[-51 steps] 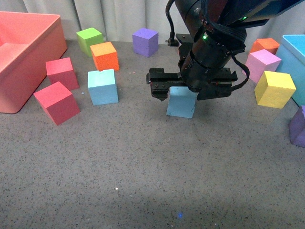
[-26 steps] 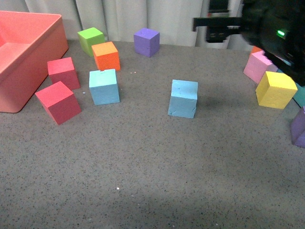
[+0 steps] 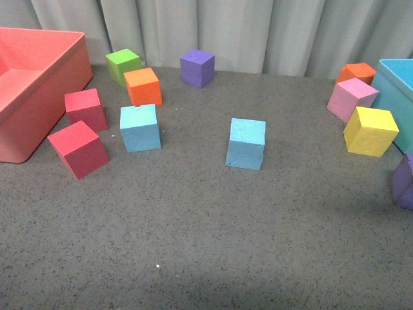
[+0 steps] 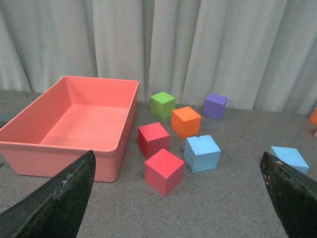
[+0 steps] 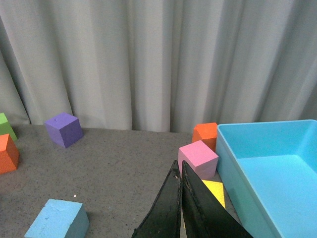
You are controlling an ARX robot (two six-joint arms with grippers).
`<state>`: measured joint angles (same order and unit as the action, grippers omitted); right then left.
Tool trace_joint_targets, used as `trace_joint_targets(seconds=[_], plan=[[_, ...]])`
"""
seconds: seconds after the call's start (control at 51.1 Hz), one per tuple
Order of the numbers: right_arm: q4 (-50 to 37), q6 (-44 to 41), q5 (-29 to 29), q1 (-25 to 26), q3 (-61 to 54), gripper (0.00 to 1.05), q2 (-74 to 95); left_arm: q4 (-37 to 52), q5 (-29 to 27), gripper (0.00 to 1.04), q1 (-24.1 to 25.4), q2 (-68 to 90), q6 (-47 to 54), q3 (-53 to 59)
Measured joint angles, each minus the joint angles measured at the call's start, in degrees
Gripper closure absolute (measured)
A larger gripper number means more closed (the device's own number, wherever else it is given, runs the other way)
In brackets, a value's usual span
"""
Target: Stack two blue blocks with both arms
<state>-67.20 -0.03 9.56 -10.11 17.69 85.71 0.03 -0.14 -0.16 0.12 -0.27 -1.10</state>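
A coral bin [image 3: 61, 77], smooth-walled with rounded corners, sits at the far left of the grey speckled counter [image 3: 193, 245]; just beside it stand a red cube [image 3: 85, 108] and a second red cube [image 3: 79, 148] turned askew; behind them are a green cube [image 3: 122, 64] and an orange cube [image 3: 142, 86]; the left blue block [image 3: 140, 127] rests flat on the counter, hemmed by the orange cube just behind it and the red cubes close on its left; a purple cube [image 3: 197, 67] stands near the pleated grey curtain [image 3: 258, 32]; the middle blue block [image 3: 246, 143], matte foam with dented edges, stands alone on open counter, well apart from the other, the two not yet stacked; a second orange cube [image 3: 359, 72], a pink cube [image 3: 350, 98] and a yellow cube [image 3: 370, 131] crowd beside the turquoise bin [image 3: 395, 97]; the left tool [image 4: 177, 158] is released, black fingers spread wide; the right tool [image 5: 179, 171] is clenched, tapered fingers pressed together.
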Motion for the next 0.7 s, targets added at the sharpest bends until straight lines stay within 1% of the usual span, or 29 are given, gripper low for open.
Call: trace_joint_targets(seconds=[0.196, 0.509, 0.548, 0.587, 0.646, 0.705], plan=[[3.1, 0.0, -2.5, 3.1, -7.2, 1.04, -10.1, 0.0, 0.0, 0.07, 0.0, 0.0, 0.0, 0.0], [9.9, 0.0, -5.0, 5.5, -12.6, 1.04, -22.3, 0.0, 0.0, 0.07, 0.0, 0.0, 0.0, 0.0], [10.8, 0.0, -6.0, 6.3, -13.0, 1.04, -23.6, 0.0, 0.0, 0.07, 0.0, 0.0, 0.0, 0.0], [12.6, 0.0, -8.8, 8.3, -13.6, 1.04, -26.0, 0.0, 0.0, 0.07, 0.0, 0.0, 0.0, 0.0], [14.8, 0.0, -9.0, 9.6, -14.4, 1.04, -29.1, 0.0, 0.0, 0.07, 0.0, 0.0, 0.0, 0.0], [16.5, 0.0, -9.1, 9.9, -15.0, 1.04, -31.4, 0.0, 0.0, 0.07, 0.0, 0.0, 0.0, 0.0]])
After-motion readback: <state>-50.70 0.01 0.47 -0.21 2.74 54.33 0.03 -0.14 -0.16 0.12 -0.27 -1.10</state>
